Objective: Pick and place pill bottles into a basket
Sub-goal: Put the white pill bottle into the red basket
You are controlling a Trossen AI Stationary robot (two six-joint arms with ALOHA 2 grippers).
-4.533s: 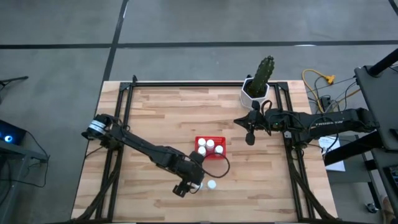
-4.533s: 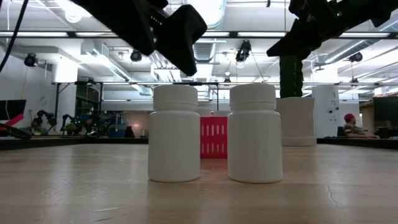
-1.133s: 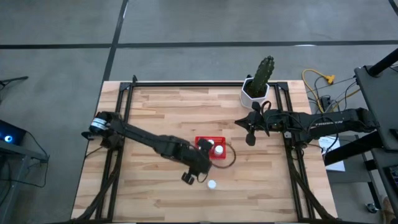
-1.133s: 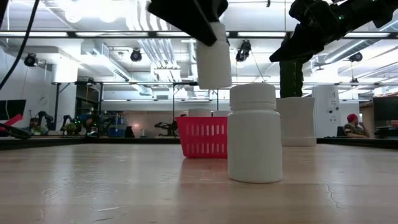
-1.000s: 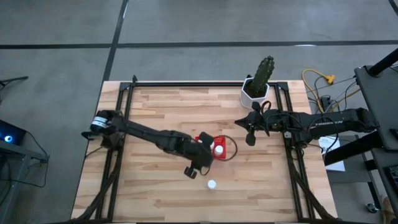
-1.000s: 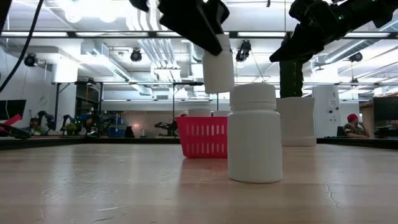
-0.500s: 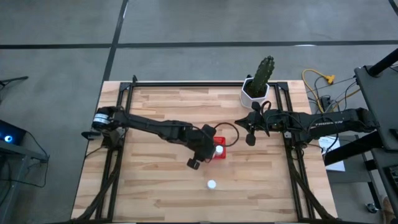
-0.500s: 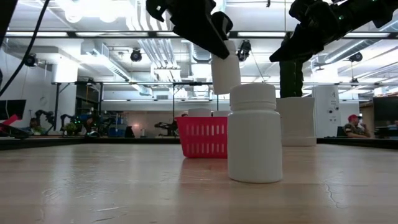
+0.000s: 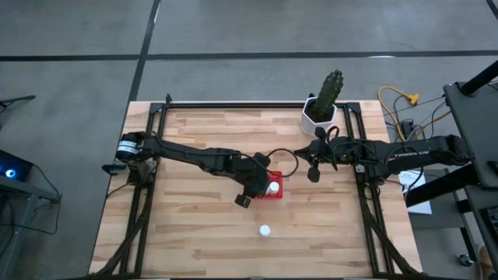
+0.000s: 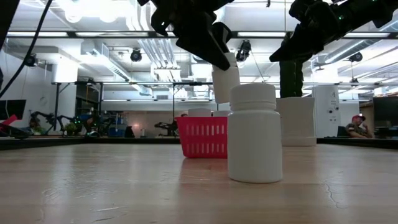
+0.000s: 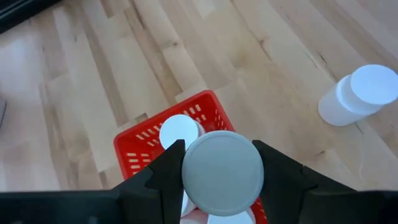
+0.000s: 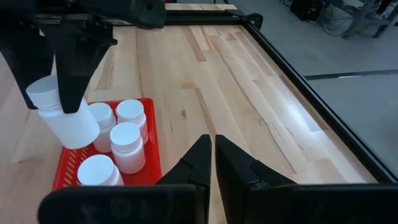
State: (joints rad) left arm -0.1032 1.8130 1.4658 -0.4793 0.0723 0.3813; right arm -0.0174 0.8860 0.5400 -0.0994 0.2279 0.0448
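Two dark, slender jointed arms, black cable looped by the left arm's (image 9: 194, 159) wrist.

Grey floor (image 9: 233, 31) around wooden table (image 9: 194, 233). Ceiling lights (image 10: 87, 9), ducts (image 10: 152, 53); seated person (image 10: 356, 126) far off. Yellow cable (image 9: 401, 99).

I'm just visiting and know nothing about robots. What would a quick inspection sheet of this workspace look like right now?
Surface: wooden table inside a black frame.
Job's things: red basket near the table's middle with four pill bottles standing in it; a fifth held bottle hangs over the basket; the last bottle stands alone on the table.
Clutter: potted cactus at the far edge.
Grippers: left gripper shut on the held bottle above the basket; right gripper shut, empty, waiting off to the basket's side.
Cables: black loop by the basket; yellow cable off the table.
Surroundings: grey floor, workshop room, a person seated far off.
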